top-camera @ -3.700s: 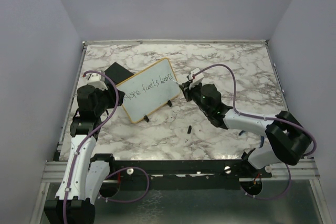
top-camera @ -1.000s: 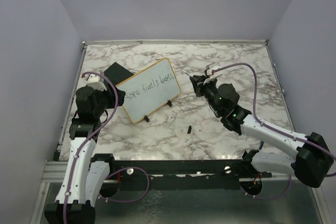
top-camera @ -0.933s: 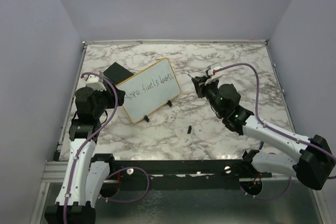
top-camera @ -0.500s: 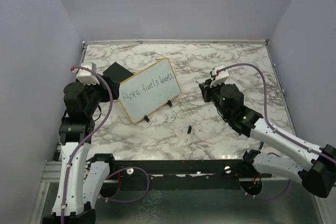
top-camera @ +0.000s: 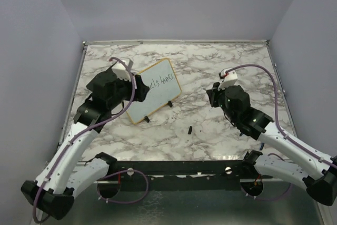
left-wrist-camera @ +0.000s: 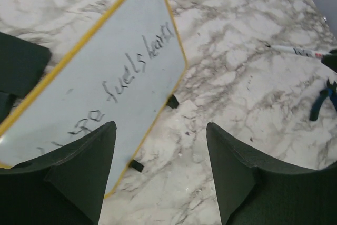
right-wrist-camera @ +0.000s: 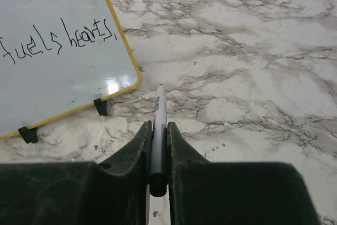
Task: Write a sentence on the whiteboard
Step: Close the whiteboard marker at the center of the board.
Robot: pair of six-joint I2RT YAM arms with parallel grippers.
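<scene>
Right hand (right-wrist-camera: pixel 158 126) tight around marker (right-wrist-camera: pixel 161 98); left hand (left-wrist-camera: pixel 160 127) agape over whiteboard (left-wrist-camera: pixel 121 30).

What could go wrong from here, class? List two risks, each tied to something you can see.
1. The open left gripper hovers over the whiteboard, close to the sentence. If it drops lower, a finger might smear the ink or shove the board on its small black feet.
2. The right gripper holds the marker with its tip out over the marble table. A low sweep could scribble on it.
</scene>
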